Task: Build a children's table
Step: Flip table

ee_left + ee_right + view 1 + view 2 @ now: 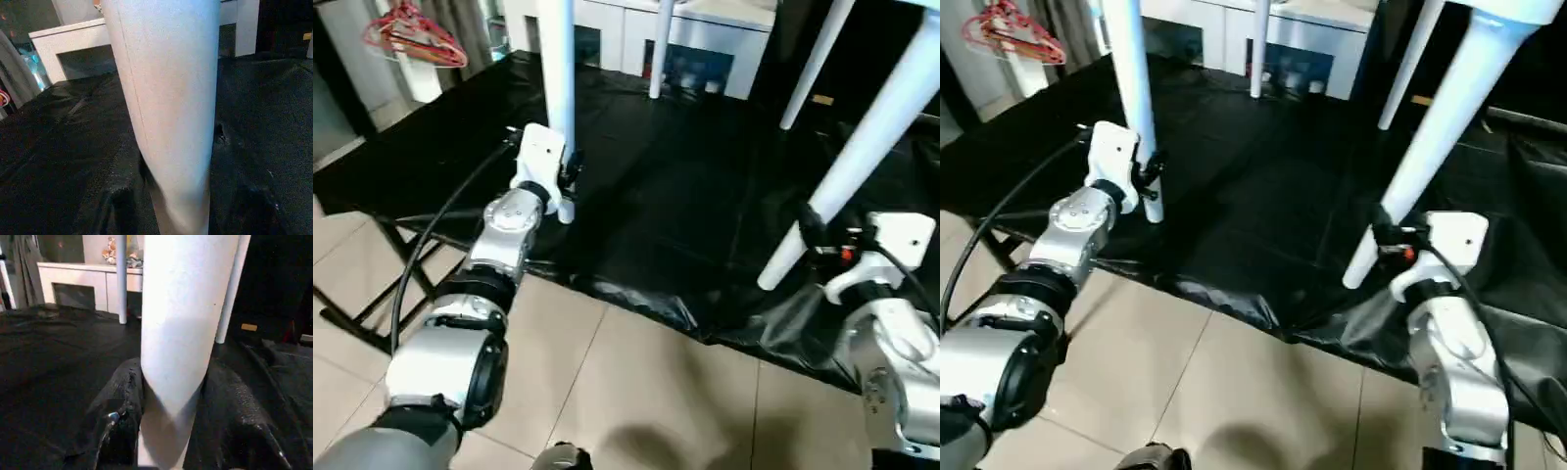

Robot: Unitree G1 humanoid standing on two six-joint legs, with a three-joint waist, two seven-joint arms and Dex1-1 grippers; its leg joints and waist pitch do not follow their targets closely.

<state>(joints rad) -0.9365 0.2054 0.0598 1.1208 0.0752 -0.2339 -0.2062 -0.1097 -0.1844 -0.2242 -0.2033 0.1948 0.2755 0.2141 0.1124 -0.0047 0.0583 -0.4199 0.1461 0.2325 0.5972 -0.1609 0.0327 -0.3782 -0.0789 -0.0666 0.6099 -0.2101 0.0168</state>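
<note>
A: Nearest, what did each end effector hold?

B: The left end effector (566, 174) was clenched on the near-left leg (556, 69); the right end effector (1383, 235) was clenched on the near-right leg (1435, 127), close to each foot.

A: And the table?

B: It stood over the black-covered counter (656, 206), two more legs (815, 64) farther back, a white cabinet (626, 34) beyond.
</note>
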